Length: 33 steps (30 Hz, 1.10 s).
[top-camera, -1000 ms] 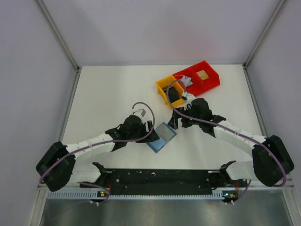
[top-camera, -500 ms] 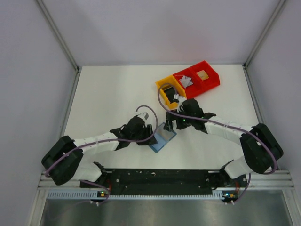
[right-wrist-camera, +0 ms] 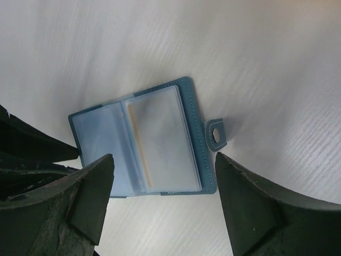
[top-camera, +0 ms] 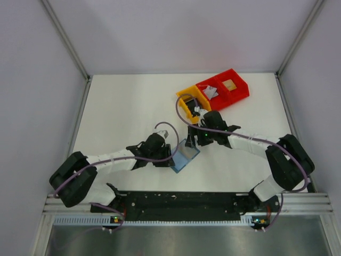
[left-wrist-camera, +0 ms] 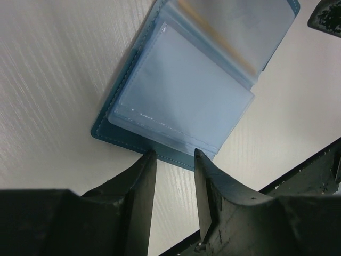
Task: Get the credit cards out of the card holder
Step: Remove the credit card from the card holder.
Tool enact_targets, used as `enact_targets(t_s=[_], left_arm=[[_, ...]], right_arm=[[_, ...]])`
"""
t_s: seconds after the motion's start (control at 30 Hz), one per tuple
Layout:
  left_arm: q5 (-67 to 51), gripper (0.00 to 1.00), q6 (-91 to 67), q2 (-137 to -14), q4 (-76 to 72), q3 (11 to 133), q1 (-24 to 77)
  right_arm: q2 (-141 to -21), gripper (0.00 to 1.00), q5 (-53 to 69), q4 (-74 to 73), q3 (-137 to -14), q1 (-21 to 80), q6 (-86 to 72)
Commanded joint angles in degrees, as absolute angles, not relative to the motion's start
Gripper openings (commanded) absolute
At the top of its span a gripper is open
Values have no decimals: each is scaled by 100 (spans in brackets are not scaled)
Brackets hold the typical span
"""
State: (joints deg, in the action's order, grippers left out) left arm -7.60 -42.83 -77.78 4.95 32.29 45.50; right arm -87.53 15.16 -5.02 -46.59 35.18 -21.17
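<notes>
Your left claw, fingers narrowly apart and holding nothing, sits at the near edge of the card holder, which lies open on the counter. Your right claw hangs wide apart above it, the holder's length spanning its gap; the tan credit card lies nearer this claw.

The left arm and the right arm are made of white tubes with big, round black joints. A thin purple cable runs along each arm, and both arms sit at either end of a long black bar. The fingers at the arm tips are dark, thick and a bit rough, with flat slanted sides.
</notes>
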Motion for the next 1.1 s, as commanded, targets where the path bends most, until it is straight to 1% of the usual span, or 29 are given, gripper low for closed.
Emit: enact_targets(t_s=[0.0, 0.2, 0.43, 0.57, 0.7, 0.8, 0.87, 0.9, 0.97, 1.07], left_arm=[[-642, 39, -4157, -7884, 571, 3296, 4570], [-580, 37, -4131, -7928, 650, 3340, 4562], [-501, 35, -4113, -7928, 791, 3393, 4562], [-492, 35, -4104, -7945, 791, 3401, 4570], [-492, 34, -4104, -7954, 791, 3410, 4562], [-483, 34, -4104, -7972, 791, 3401, 4570], [-483, 34, -4113, -7963, 791, 3401, 4570], [-483, 34, -4113, -7963, 791, 3401, 4570], [-475, 34, -4105, -7954, 808, 3393, 4562], [-475, 34, -4105, -7945, 800, 3393, 4562]], right_arm=[[-8885, 72, 1644, -439, -5053, 3709, -2057], [-9149, 63, 1451, -545, -5203, 3823, -2004], [-9457, 61, 1152, -1019, -5300, 3893, -1837], [-9510, 59, 1274, -1072, -5300, 3929, -1793], [-9440, 45, 1406, -1099, -5308, 3946, -1775], [-9361, 35, 1494, -1125, -5344, 3946, -1767], [-9255, 27, 1503, -1142, -5361, 3955, -1767], [-9211, 25, 1503, -1160, -5361, 3955, -1775], [-9089, 23, 1520, -1178, -5361, 3955, -1775], [-8895, 22, 1564, -1222, -5370, 3973, -1767]])
